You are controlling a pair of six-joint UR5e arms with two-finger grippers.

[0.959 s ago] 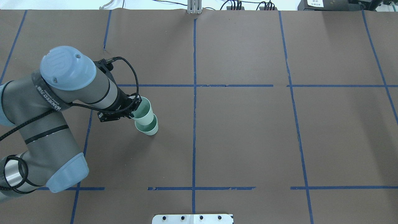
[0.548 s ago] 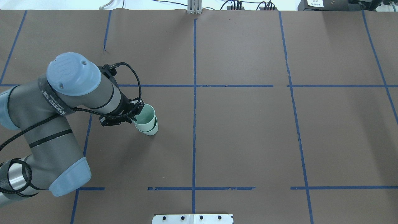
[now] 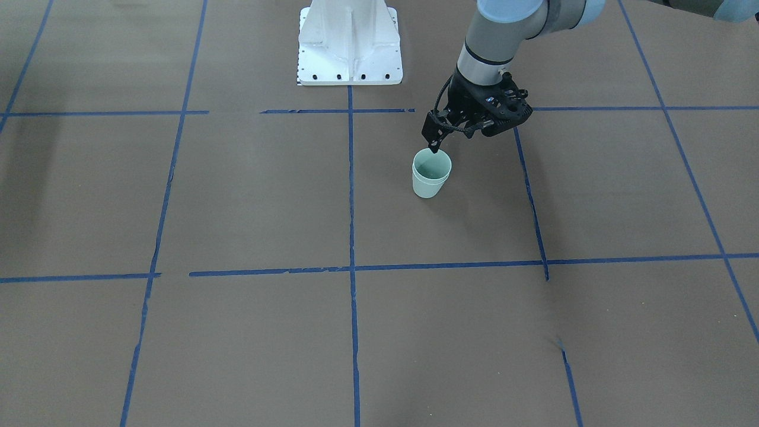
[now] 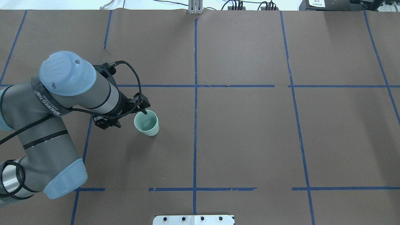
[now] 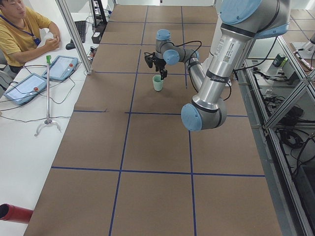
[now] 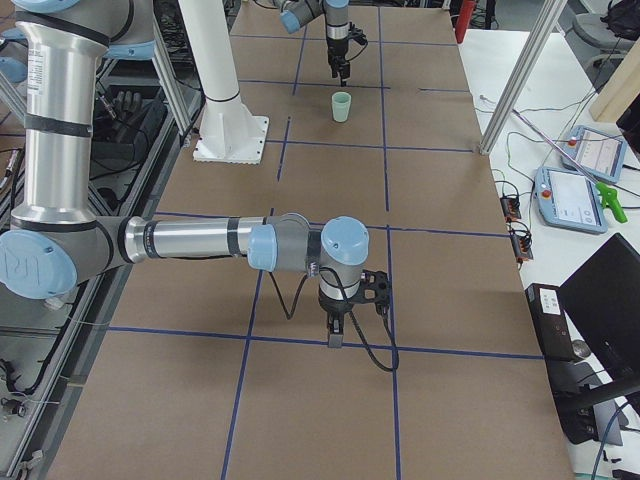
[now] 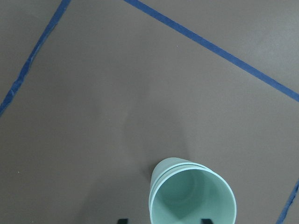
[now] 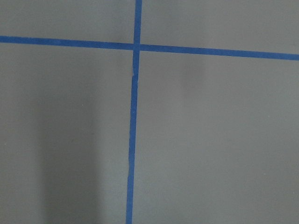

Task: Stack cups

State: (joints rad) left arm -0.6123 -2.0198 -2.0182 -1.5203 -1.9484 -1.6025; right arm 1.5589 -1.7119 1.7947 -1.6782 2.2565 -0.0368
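Observation:
The two pale mint-green cups stand nested as one upright stack on the brown table. They also show in the front view, the left wrist view, the left side view and the right side view. My left gripper is open and empty, just above and behind the stack's rim. Its fingertips show wide apart on either side of the rim. My right gripper shows only in the right side view, well above bare table far from the cups. I cannot tell whether it is open or shut.
The white robot pedestal stands at the table's robot side, beyond the cups in the front view. Blue tape lines divide the brown table cover. A seated operator and tablets are off the far side.
The left gripper lowered the held cup fully into the standing cup, let it go and opened. It has drawn slightly up and back from the stack.

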